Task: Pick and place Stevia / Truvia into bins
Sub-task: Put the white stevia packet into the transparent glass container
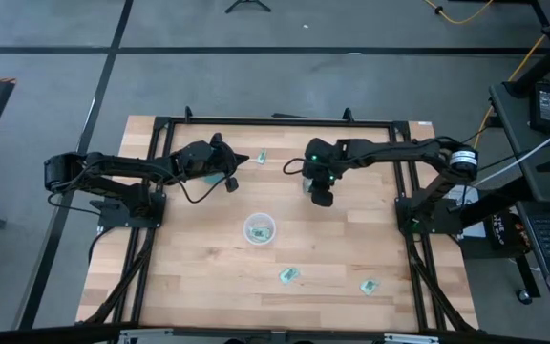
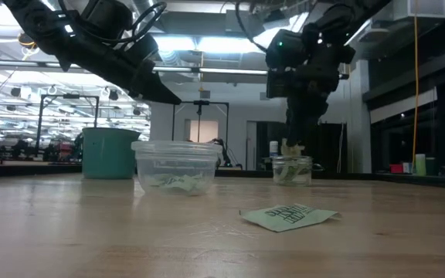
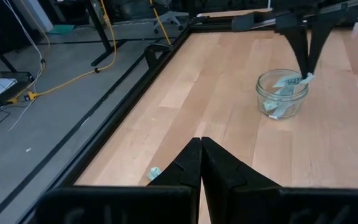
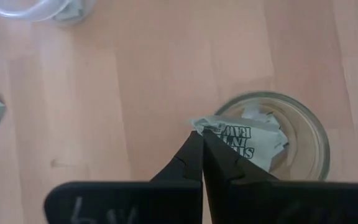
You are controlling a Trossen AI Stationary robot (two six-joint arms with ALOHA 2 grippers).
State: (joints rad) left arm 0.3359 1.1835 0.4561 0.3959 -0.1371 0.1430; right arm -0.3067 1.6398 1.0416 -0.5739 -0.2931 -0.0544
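My right gripper (image 4: 201, 132) is over the small clear glass cup (image 4: 303, 134), shut on a pale green and white Stevia packet (image 4: 247, 140) at the cup's mouth; other packets lie inside the cup. My left gripper (image 3: 201, 148) is shut and empty, hovering by the teal cup (image 1: 216, 175). The wider whitish cup (image 1: 259, 229) stands mid-table with packets in it. Loose packets lie flat on the table: one near the far edge (image 1: 263, 156), two near the near edge (image 1: 288, 276) (image 1: 369, 286). My right gripper pinches the Stevia packet by one corner (image 4: 199, 125) between its two fingers. The fingers (image 3: 307, 53) come from above, pointing down. The packet hangs tilted below them, its body over the glass cup's mouth and partly inside the rim (image 3: 283, 76).
A black metal frame (image 1: 275, 121) runs around the wooden table. One loose packet (image 3: 154, 172) lies just below my left gripper. Bare wood lies between the whitish cup and the near packets. Cables and equipment stand on the floor beyond the table.
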